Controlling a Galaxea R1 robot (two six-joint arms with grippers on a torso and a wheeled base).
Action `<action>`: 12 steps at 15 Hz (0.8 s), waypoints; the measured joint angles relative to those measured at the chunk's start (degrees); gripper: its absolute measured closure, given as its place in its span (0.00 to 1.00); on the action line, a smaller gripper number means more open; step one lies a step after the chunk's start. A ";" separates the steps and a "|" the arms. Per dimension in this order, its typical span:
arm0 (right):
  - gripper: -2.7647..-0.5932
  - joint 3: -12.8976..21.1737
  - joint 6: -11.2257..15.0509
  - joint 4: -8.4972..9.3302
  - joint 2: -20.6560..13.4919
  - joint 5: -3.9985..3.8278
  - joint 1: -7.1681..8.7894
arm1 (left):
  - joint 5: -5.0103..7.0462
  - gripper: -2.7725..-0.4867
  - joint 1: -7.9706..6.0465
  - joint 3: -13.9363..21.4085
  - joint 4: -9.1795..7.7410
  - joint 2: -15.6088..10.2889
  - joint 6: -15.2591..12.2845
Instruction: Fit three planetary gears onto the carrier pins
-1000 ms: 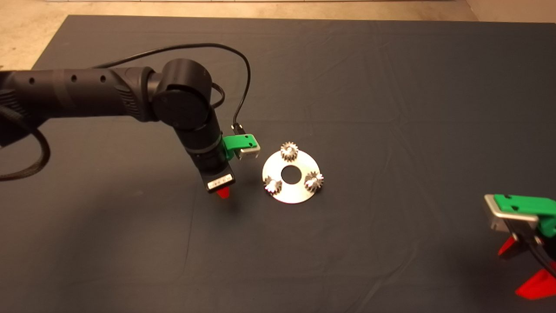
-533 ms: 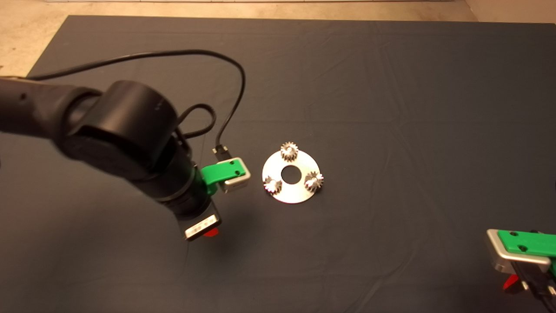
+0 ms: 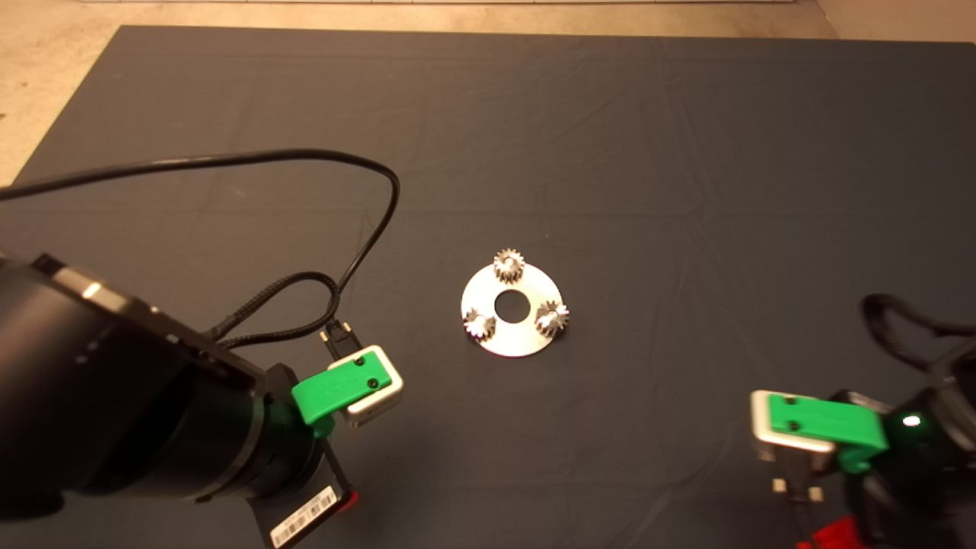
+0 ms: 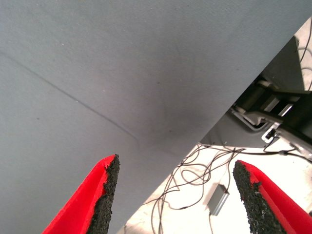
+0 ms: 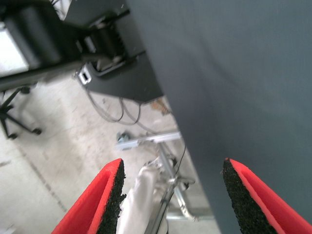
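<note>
Three planetary gears (image 3: 508,266) (image 3: 479,324) (image 3: 550,317) seated on carrier pins of silver disc (image 3: 534,339), mid-mat (image 3: 610,137); gears placed at 12, 4 and 8 o'clock around central hole. Pins hidden under gears. Left gripper (image 4: 173,197) parked at 8 o'clock of disc, well apart, fingers (image 4: 105,192) spread, nothing held. Right gripper (image 5: 170,195) moving at 4 o'clock, well apart, fingers (image 5: 114,190) spread, nothing held.
</note>
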 joint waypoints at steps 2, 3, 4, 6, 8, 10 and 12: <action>0.59 0.00 3.44 -6.01 3.27 -1.85 -7.40 | 0.00 0.50 0.00 0.90 0.39 -0.02 -1.83; 0.59 0.00 4.23 -9.98 3.40 -2.52 -12.43 | 0.01 0.50 0.02 1.23 1.06 -0.02 -2.79; 0.59 0.00 4.86 -14.34 3.35 -3.21 -16.92 | 0.00 0.50 0.06 1.45 2.13 0.06 -3.61; 0.59 0.11 6.10 -23.56 3.04 -3.87 -24.60 | 0.02 0.50 0.97 1.54 5.01 0.95 -5.91; 0.59 0.15 7.13 -29.70 2.41 -4.85 -29.68 | -0.02 0.50 3.26 1.77 8.75 1.60 -7.57; 0.59 0.22 7.51 -31.93 1.74 -5.20 -31.31 | 0.00 0.50 5.40 1.87 14.58 2.22 -9.22; 0.59 0.33 7.66 -32.12 1.78 -5.26 -29.00 | -0.05 0.50 6.81 1.89 17.64 2.72 -10.37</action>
